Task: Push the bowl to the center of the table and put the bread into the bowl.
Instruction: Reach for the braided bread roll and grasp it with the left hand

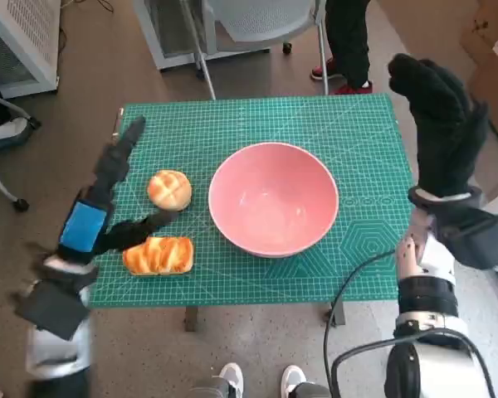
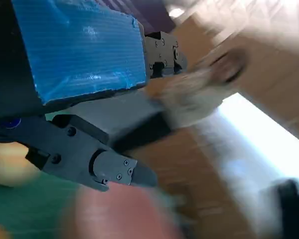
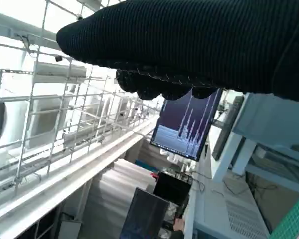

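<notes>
The left hand (image 1: 108, 203) is held spread and empty high above the table, pointing upward, not yet at the bread (image 1: 169, 190); the right hand (image 1: 438, 124) is raised clear, its fingers' state untellable.

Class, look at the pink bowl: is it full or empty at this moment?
Empty. The head view shows the bare pink inside of the bowl; the round bread and the long bread both lie on the green mat beside it.
</notes>
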You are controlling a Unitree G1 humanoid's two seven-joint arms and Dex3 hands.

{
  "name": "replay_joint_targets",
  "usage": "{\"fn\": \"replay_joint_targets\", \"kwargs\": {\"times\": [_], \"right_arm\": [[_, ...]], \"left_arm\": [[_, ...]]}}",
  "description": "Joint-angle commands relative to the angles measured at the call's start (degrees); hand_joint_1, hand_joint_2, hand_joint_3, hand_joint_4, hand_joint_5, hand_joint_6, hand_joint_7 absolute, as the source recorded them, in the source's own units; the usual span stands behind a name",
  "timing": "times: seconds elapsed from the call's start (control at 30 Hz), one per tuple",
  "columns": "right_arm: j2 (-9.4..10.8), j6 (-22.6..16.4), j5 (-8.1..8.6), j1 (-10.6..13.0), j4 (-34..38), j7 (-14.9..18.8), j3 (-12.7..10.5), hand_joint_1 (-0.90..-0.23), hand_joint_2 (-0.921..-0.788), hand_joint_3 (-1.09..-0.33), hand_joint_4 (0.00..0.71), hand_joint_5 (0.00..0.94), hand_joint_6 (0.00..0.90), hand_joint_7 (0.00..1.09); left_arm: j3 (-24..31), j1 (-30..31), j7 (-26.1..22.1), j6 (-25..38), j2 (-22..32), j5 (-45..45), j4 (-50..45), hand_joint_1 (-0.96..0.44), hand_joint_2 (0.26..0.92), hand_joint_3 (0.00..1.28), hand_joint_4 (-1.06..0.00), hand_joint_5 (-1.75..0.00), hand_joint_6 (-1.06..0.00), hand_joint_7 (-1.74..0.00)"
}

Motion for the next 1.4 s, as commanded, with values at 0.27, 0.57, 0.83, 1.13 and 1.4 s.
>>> {"fn": "replay_joint_targets", "kwargs": {"times": [0.27,0.57,0.83,1.13,1.4], "right_arm": [[-0.33,2.90,0.02,3.43,-3.19,-0.59,1.32,-0.459,-0.921,-0.548,0.294,0.008,0.412,0.02],[0.02,4.24,0.75,3.48,-3.67,-0.31,1.92,-0.459,-0.921,-0.544,0.296,0.006,0.414,0.02],[0.20,4.68,1.19,3.61,-4.13,-0.01,2.22,-0.457,-0.921,-0.536,0.300,0.005,0.418,0.02],[0.16,4.90,2.01,3.40,-3.54,0.75,2.24,-0.449,-0.921,-0.529,0.302,0.004,0.416,0.02],[0.18,5.23,2.28,3.41,-3.72,1.02,2.30,-0.445,-0.921,-0.527,0.299,0.001,0.413,0.01]], "left_arm": [[-7.34,3.88,-14.89,30.24,10.10,21.35,-20.51,-0.19,0.688,0.00,-0.09,0.00,-0.30,-0.05],[-15.45,1.52,-19.46,33.31,13.16,25.92,-15.56,-0.20,0.687,0.00,-0.09,0.00,-0.31,-0.02],[-19.42,-0.12,-20.14,32.34,14.64,27.53,-9.43,-0.23,0.689,0.00,-0.08,0.00,-0.31,-0.01],[-24.06,-3.26,-19.69,32.91,13.53,29.17,-1.30,-0.26,0.696,0.00,-0.07,0.00,-0.30,0.00],[-27.60,-6.45,-16.35,30.96,12.27,29.34,9.28,-0.21,0.696,0.00,-0.08,0.00,-0.29,0.00]]}}
